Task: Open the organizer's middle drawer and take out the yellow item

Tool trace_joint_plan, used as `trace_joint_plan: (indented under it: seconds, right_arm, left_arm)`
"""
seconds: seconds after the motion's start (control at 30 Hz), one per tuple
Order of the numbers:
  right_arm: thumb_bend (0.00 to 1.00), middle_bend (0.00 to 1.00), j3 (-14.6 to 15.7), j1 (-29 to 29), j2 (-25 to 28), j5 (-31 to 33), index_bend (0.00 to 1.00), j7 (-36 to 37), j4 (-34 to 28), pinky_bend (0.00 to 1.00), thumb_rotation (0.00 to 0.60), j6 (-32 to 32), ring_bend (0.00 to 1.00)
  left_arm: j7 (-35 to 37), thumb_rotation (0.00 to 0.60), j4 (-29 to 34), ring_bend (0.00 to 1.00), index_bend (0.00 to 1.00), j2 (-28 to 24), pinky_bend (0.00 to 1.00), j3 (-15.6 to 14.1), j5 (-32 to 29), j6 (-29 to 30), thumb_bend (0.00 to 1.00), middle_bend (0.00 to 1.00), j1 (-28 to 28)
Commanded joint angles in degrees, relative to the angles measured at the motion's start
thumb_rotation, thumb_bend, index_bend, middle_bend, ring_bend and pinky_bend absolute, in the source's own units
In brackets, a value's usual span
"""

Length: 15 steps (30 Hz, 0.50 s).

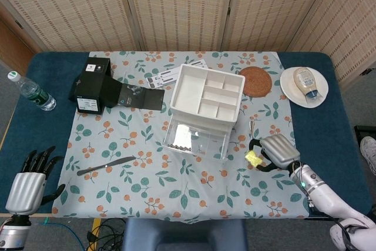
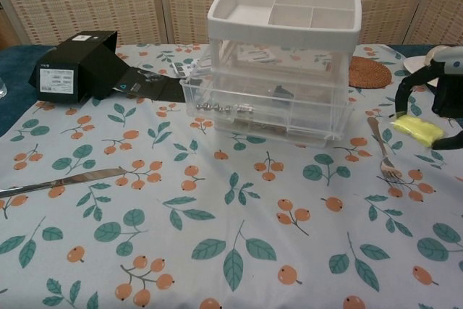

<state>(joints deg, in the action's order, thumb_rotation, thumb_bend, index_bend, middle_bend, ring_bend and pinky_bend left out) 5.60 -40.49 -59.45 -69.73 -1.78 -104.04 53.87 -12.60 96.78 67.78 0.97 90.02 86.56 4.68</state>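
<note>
A leaf-and-berry tablecloth covers a blue table before woven screens. Far left, off the cloth, the left hand (image 1: 26,183) idles empty, fingers spread. The organizer (image 1: 207,98), middle drawer (image 1: 197,140) pulled out, stands left of the right hand (image 1: 277,151), which grips the yellow item (image 1: 254,158) low over the cloth. No writing is legible.

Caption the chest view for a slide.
Right hand holds the yellow item beside the organizer, above the fork.
</note>
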Motion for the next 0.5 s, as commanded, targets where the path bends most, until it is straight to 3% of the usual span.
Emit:
trace_joint_plan:
  seconds: [0.03, 0.4, 0.5]
  right_arm:
    - [0.28, 0.96, -1.0, 1.0, -3.1, 0.4, 0.41, 2.0, 2.5, 1.00, 0.600, -1.9, 1.00]
    - [0.29, 0.96, -5.3, 1.6, -11.6, 0.3, 0.40, 7.8, 8.8, 1.00, 0.600, -4.7, 1.00]
    - [0.29, 0.96, -6.3, 1.4, -13.4, 0.0, 0.28, 9.1, 9.9, 1.00, 0.600, -5.8, 1.00]
  left_arm:
    - [0.1, 0.600, 0.0, 0.13, 0.23, -0.1, 0.08, -0.1, 0.0, 0.2, 0.22, 0.11, -0.1]
    - [0.0, 0.600, 0.0, 0.13, 0.23, 0.1, 0.08, -0.2, 0.3, 0.2, 0.22, 0.11, 0.0]
    - [0.3, 0.600, -0.2, 0.13, 0.23, 0.1, 0.08, -0.3, 0.5, 0.2, 0.22, 0.11, 0.0]
